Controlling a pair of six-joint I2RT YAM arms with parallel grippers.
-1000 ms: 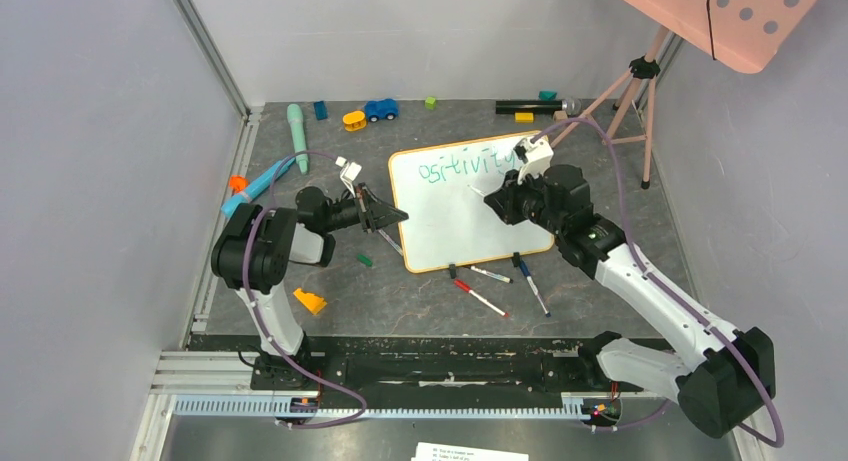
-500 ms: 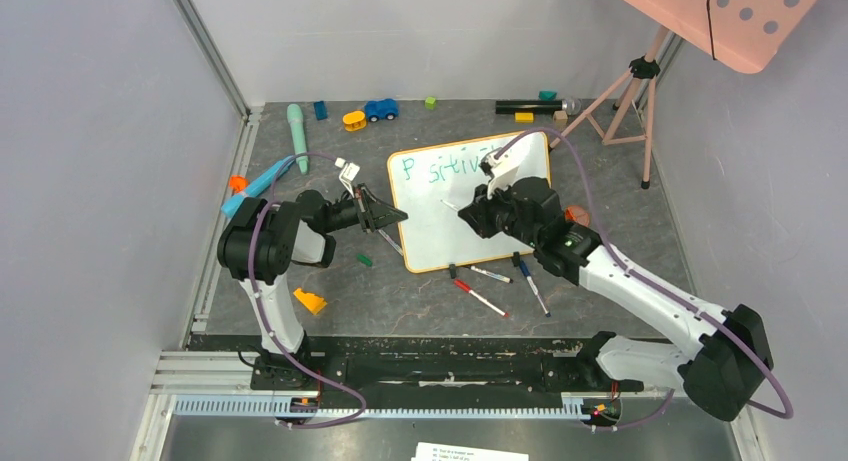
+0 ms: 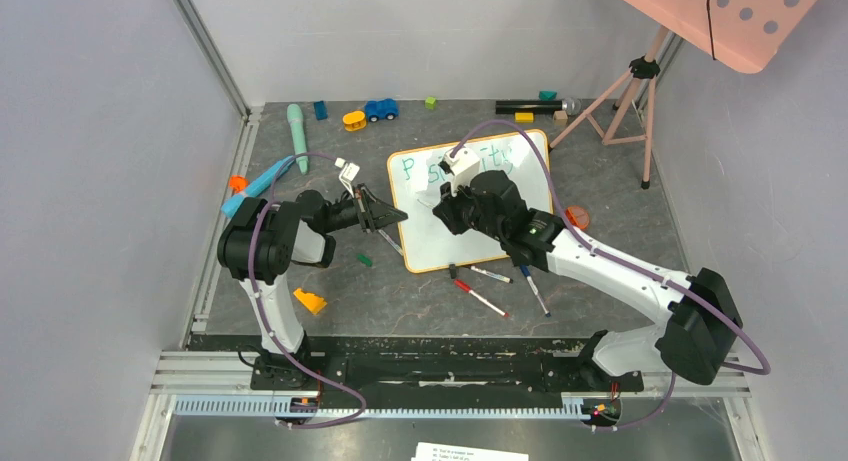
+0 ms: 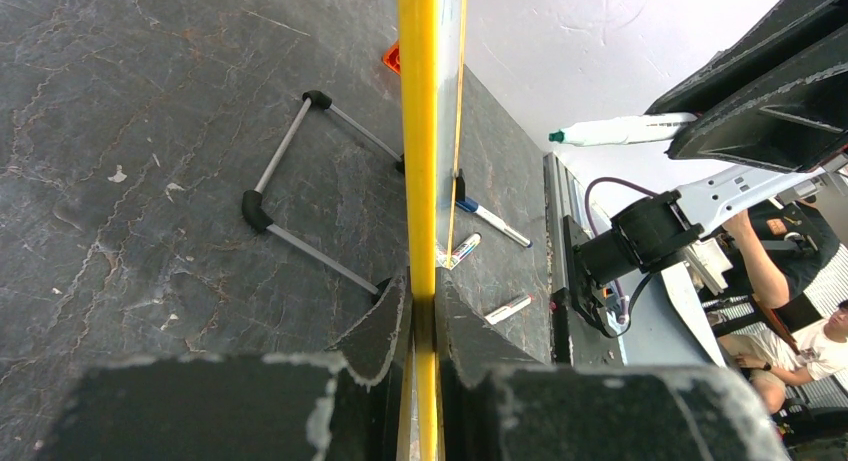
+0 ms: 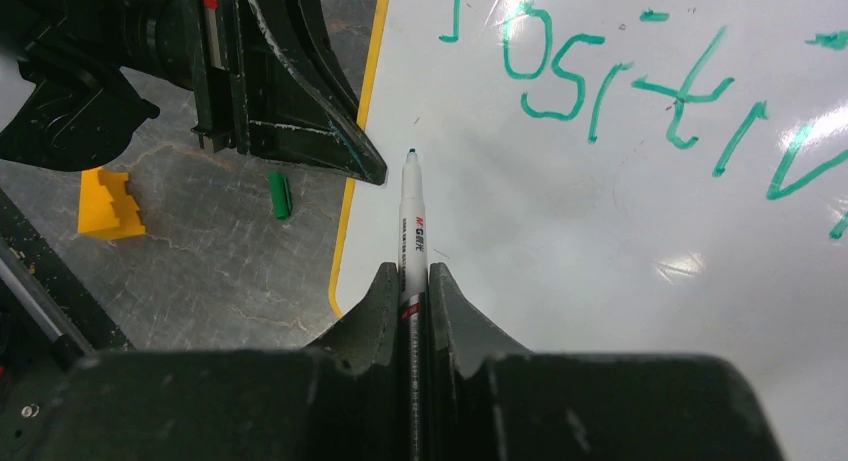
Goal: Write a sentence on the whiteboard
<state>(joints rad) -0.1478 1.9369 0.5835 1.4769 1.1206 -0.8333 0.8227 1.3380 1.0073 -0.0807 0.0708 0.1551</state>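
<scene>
Top external view: the whiteboard (image 3: 440, 249) lies mid-worktop, its long edges running left to right, with the right arm reaching across it from the right. The left gripper (image 3: 394, 218) is at the board's left edge. In the left wrist view its jaws are clenched on the yellow frame (image 4: 418, 131), which is seen edge-on between them.

The right gripper (image 3: 446, 207) hangs over the left half of the board, and its arm covers the middle of the sentence (image 3: 500, 159). In the right wrist view the jaws (image 5: 412, 276) are clamped on a white marker (image 5: 412, 221). The marker's teal tip points at bare white surface near the left frame, below the writing; whether it touches the board I cannot tell. The teal letters (image 5: 640, 91) read "Positiv" along the far edge and run out of that picture.

Three loose markers (image 3: 482, 299) lie on the worktop just beside the board's near edge. A yellow wedge (image 3: 309, 301) sits near the left arm, and a small green block (image 3: 364, 260) lies between it and the board.
</scene>
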